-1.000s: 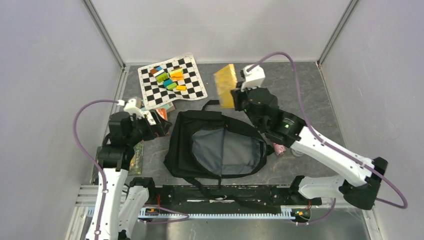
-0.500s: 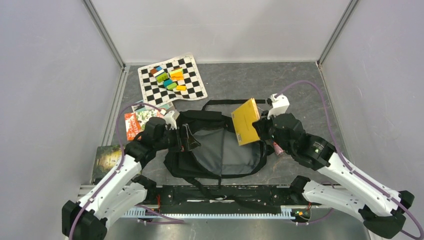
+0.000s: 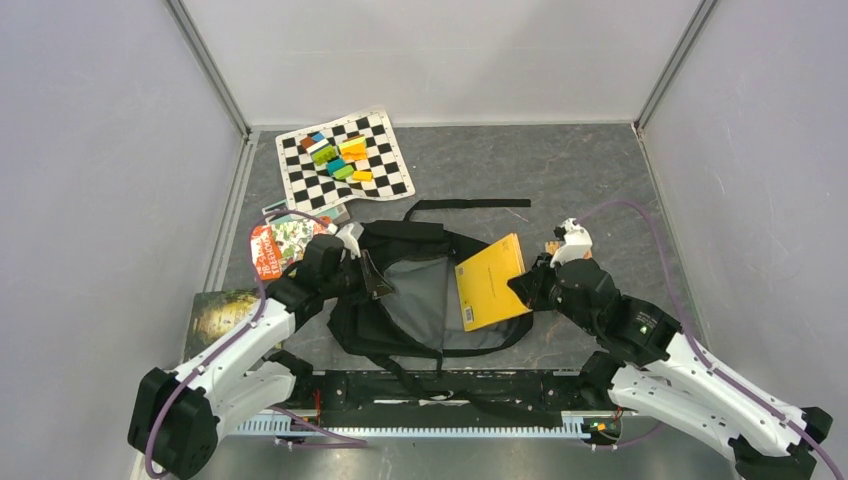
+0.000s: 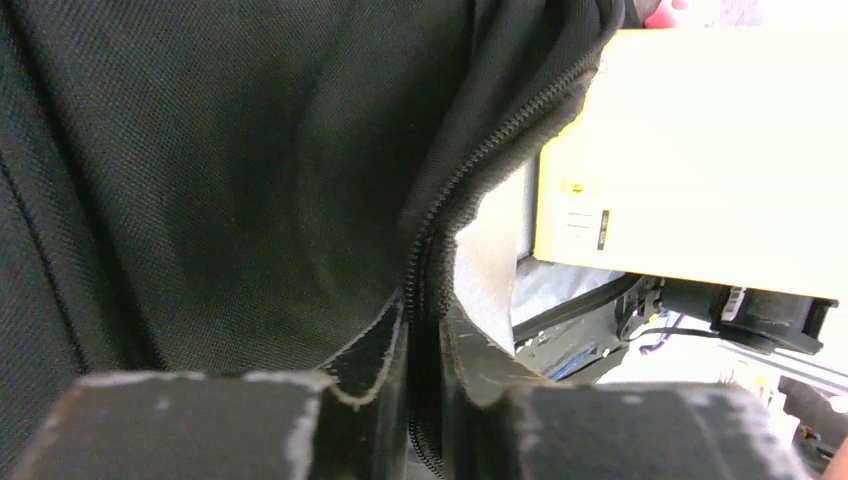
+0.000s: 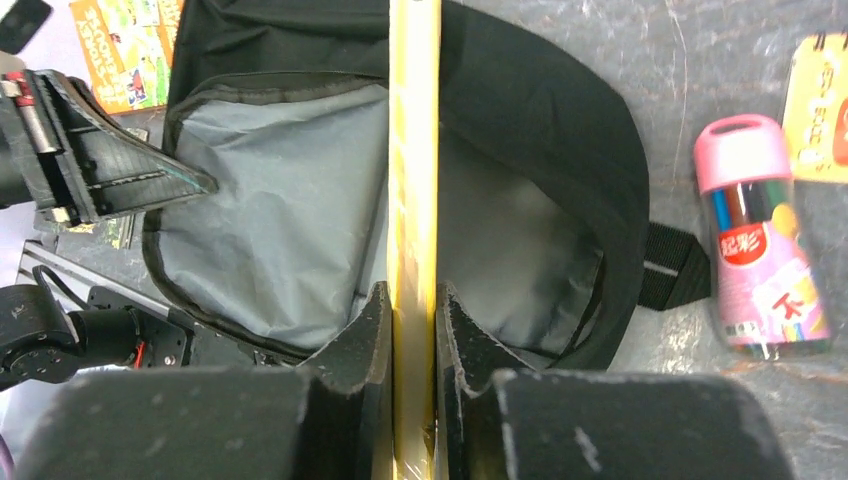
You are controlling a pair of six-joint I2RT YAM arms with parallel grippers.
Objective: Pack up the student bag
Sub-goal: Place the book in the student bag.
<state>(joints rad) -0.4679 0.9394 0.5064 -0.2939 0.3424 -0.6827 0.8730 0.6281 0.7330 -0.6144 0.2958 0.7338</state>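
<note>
– Near the front edge of the worktop, centre: item one?
– Student bag [image 3: 405, 243]: large black soft fabric backpack, lying flat, mouth open, grey lining showing. Left gripper [image 3: 370, 275] is clamped on the zip rim at the bag's left side, keeping the opening up.
– Item two?
– Flat yellow paper notebook [image 3: 490, 282], pinched edge-on in the right gripper [image 3: 525, 285], jaws tight on it. A second ago it hung high toward the far edge. Now it sits tilted over the right half of the bag's mouth. Whether it touches the lining, cannot tell.
– And the left arm a second ago?
– Off by the picture books [image 3: 280, 245] at the left edge, clear of the bag.
– Meaning?
– Opening held, notebook lined up: judged ready to slide in, not yet inside.
– Unpacked stock?
– Pink tube of coloured pens [image 5: 760, 250] just right of the bag, and a chequered mat with coloured blocks [image 3: 340, 160] toward the far left corner.
</note>
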